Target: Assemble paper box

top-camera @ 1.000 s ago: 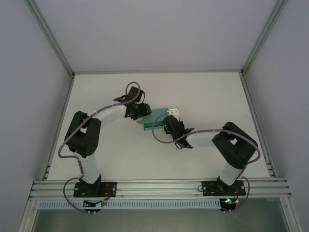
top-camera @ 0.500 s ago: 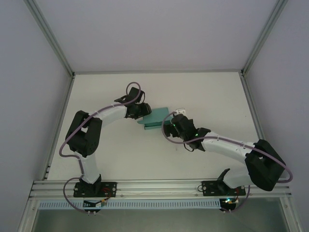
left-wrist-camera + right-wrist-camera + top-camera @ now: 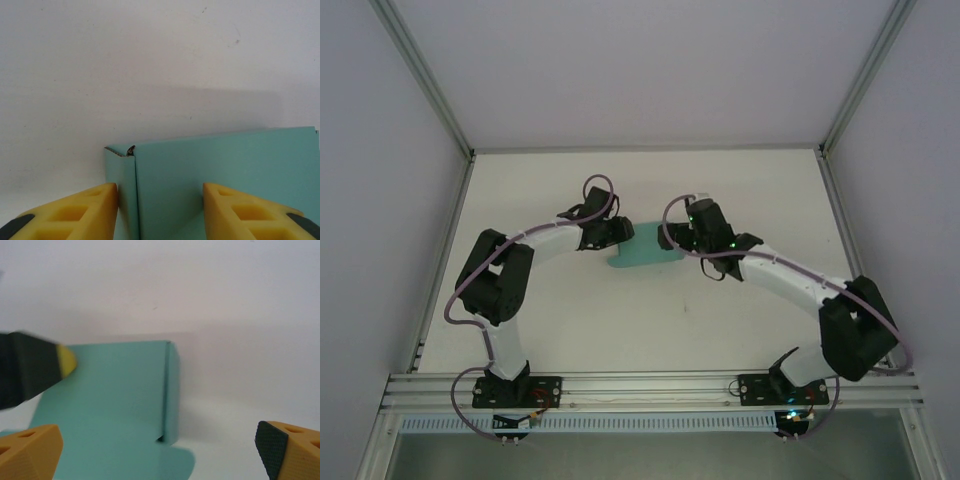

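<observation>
- The left gripper [image 3: 160, 200] is standing partly open, its yellow fingers [image 3: 75, 212] straddling the near corner of the paper box [image 3: 225, 170]. One finger is sitting outside the folded side wall and the other over the top panel. I cannot tell whether the pads are pressing on the card.
- The right gripper [image 3: 159, 440] is gaping wide and holding nothing. The other end of the paper box, with its upright fold [image 3: 172, 390] and rounded tab [image 3: 177, 465], is lying just ahead of its fingers.
- The paper box is resting on the table [image 3: 750, 190] near the middle, between the two grippers.
- As I am judging it, the card is thin, so a hard squeeze from the left gripper is risking a crushed side wall rather than a firm hold.
- A push from the right gripper against a loosely pinned paper box is likely sliding the whole thing away or springing the fold open.
- The two wrists are working close together, so a careless reach over the top panel is risking a clash of fingers.
- Bare table is lying open on every side of the paper box, and the frame rails [image 3: 457, 215] are standing well apart from it, so there is room to swing outward.
</observation>
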Tool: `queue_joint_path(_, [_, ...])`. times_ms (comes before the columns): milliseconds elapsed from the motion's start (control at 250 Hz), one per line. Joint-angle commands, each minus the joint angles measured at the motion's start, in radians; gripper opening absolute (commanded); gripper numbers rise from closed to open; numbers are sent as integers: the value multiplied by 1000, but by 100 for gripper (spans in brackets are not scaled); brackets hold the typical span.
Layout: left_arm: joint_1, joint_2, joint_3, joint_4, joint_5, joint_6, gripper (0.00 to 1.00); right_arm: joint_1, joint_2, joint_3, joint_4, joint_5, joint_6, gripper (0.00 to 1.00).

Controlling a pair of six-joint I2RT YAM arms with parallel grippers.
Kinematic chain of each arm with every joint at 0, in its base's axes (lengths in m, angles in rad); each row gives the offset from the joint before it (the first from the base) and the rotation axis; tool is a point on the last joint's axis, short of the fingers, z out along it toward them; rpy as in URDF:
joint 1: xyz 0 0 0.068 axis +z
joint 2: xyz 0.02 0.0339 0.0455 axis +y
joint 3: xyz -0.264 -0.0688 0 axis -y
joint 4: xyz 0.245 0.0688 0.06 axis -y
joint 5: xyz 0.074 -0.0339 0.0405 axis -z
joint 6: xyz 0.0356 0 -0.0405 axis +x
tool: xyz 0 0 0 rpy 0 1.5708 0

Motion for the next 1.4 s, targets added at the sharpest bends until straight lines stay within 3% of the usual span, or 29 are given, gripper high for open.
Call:
queue_joint_path(0, [1,48,-74,-54,-33,21,42,-53,38,17,32,-40,66,100])
queue_joint_path(48, [-2,47,-97,-22,-48,22,34,-68,62,24,34,-71,69,100])
queue_joint_path(112, [-4,39,-135,31,-68,29,31,-75,93,30,25,-95,77,100])
queue_joint_path(295, [-14,19,-221,159,-63,65,31,-93,151,17,52,-199,107,100])
queue_joint_path(411, [-18,45,-211,163,-49,66,31,-95,219,38,49,-272,116,94])
queue_joint_path(531, [-18,50,-209,168,-34,58,31,-97,290,56,51,-321,118,85])
queue_joint_path(691, [-18,21,-209,160,-18,64,32,-103,333,42,64,-344,137,55])
queue_joint_path(870, [-18,-45,-226,210,91,45,36,-103,332,-10,112,-373,161,54])
queue_joint_path(954, [-17,-56,-243,266,160,20,38,-103,334,-16,132,-388,166,48])
queue_joint_path(1202, [-15,-79,-238,226,203,19,42,-102,345,-5,149,-409,182,48])
queue_joint_path(1397, [10,-53,-265,275,229,-33,33,-104,301,-17,156,-411,158,51])
